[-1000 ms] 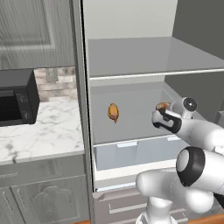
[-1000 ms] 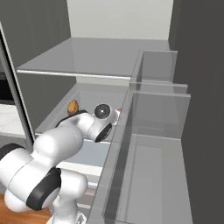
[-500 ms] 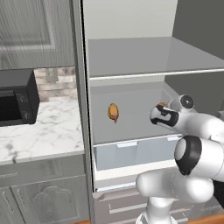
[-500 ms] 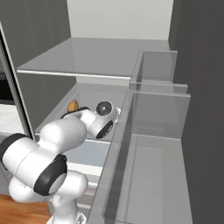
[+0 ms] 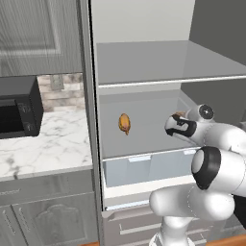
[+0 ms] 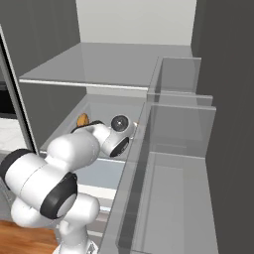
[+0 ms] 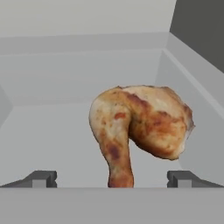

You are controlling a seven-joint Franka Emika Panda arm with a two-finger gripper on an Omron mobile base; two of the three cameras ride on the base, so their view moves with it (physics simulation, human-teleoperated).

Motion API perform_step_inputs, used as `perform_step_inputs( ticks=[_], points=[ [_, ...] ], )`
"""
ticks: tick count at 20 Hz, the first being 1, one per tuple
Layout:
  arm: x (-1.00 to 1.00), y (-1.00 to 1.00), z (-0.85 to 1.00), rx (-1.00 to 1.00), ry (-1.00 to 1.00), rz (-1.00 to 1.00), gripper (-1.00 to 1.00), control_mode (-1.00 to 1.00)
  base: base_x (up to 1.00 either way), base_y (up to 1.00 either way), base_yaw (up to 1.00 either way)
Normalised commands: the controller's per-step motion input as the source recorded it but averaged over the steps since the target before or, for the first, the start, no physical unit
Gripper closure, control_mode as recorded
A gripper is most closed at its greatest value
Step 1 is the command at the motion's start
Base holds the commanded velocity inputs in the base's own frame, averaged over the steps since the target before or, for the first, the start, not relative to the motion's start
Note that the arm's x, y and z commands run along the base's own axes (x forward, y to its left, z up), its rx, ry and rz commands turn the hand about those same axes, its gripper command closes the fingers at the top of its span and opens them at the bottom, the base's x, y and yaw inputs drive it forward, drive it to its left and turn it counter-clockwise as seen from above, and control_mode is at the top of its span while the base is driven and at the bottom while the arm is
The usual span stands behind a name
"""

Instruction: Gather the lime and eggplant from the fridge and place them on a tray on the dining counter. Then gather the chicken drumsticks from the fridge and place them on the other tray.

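Observation:
Two chicken drumsticks lie on the fridge's lower shelf. One drumstick (image 5: 124, 123) rests at the left, apart from the arm. The other drumstick (image 5: 180, 115) sits at the right, half hidden behind my hand, and peeks out above the wrist (image 6: 83, 119). In the hand view this browned drumstick (image 7: 140, 127) stands just ahead, its bone end pointing down between the fingertips. My gripper (image 7: 111, 179) (image 5: 172, 126) is open, with its fingertips (image 7: 41, 178) wide on either side and nothing gripped. The lime, the eggplant and the trays are out of view.
A glass shelf (image 5: 158, 62) spans the fridge above the hand. A pale drawer (image 5: 149, 168) lies under the lower shelf. The fridge's right wall (image 7: 192, 100) is close to the drumstick. Door bins (image 6: 178, 124) stand at the right. A microwave (image 5: 17, 113) sits on the marble counter (image 5: 48, 149).
The arm's elbow has swung a little left and up. The hand stays by the right drumstick with its jaws open as before.

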Motion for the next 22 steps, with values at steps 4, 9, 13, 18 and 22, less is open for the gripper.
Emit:
perform_step_inputs(
  ticks=[4, 9, 13, 18, 22],
  points=[
    [0.13, 0.00, -0.08, 0.00, 0.00, 0.00, -1.00, -1.00, 0.00, 0.00, 0.00],
    [0.13, 0.00, -0.11, 0.00, 0.00, 0.00, -1.00, -1.00, 0.00, 0.00, 0.00],
    [0.04, 0.00, -0.11, 0.00, 0.00, 0.00, -1.00, -1.00, 0.00, 0.00, 0.00],
    [0.04, 0.00, -0.10, 0.00, 0.00, 0.00, -1.00, -1.00, 0.00, 0.00, 0.00],
    [0.03, -0.01, -0.09, 0.00, 0.00, 0.00, -1.00, -1.00, 0.00, 0.00, 0.00]
  ],
)
